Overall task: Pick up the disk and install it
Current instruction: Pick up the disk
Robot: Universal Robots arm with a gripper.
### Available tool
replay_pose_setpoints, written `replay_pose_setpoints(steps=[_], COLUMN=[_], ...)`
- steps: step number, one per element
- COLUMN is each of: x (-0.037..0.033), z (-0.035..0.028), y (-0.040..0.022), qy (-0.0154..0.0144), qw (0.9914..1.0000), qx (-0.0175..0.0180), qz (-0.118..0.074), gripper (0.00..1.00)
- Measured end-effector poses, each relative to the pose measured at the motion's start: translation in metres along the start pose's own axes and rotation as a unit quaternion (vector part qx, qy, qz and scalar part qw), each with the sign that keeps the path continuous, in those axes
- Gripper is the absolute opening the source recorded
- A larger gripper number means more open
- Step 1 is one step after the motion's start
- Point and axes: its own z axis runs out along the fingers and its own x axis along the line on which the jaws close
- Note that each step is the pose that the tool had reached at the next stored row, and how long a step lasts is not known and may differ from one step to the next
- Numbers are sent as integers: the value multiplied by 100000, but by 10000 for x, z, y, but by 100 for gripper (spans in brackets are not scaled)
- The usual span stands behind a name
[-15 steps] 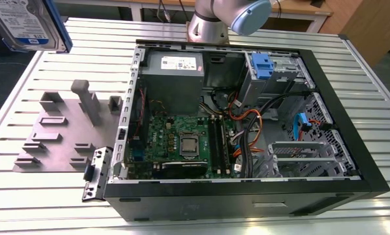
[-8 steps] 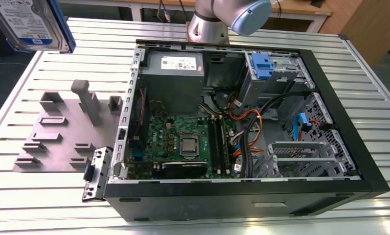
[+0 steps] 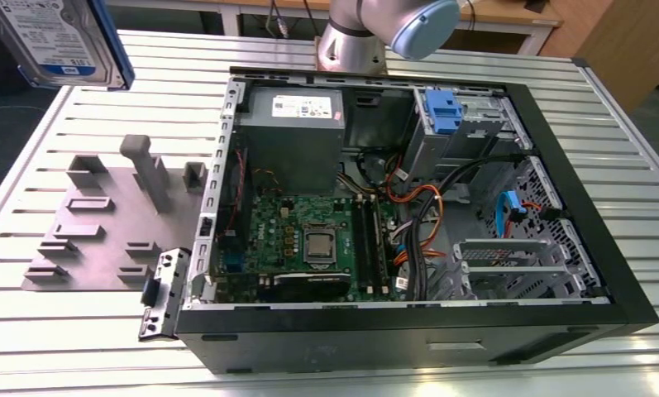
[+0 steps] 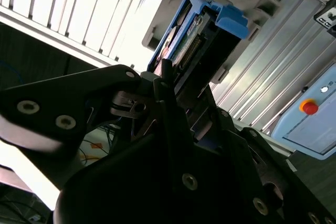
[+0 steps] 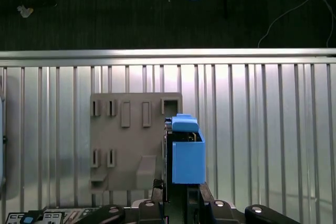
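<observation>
1. Gripper (image 4: 176, 85) is clamping the disk (image 4: 210, 22) between its black fingers, and the disk's blue plastic frame is sticking out past them in both wrist views.
2. In the exterior view, the disk (image 3: 64, 41) is hanging in the air at the upper left, clear of the slatted metal table (image 3: 594, 99). Its white-and-blue label is facing the camera, with print too small to read.
3. In the first wrist view, the disk (image 5: 188, 153) is showing edge-on above a grey fixture plate (image 5: 126, 140), which is lying flat on the table (image 5: 262, 129).
4. An open computer case (image 3: 395, 343) is lying on its side to the exterior view's right of the fixture plate (image 3: 97, 223), well apart from the disk.
5. Inside the case, a green motherboard (image 3: 307, 240) is sitting beside a grey power supply (image 3: 293, 132) bearing a white sticker (image 3: 302, 105). A blue latch piece (image 3: 441, 112) is sitting on the drive bay (image 3: 478, 124).
6. The arm's base (image 3: 351, 41) is standing behind the case.
</observation>
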Motion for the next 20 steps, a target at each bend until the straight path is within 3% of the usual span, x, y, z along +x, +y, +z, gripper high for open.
replay_pose_setpoints(steps=[10,20], x=[-3,-3], z=[-2,-2], y=[-72,-89], qy=[0,3], qw=[100000,100000], qx=[-1,-4], qz=[1,0], gripper=[35,35])
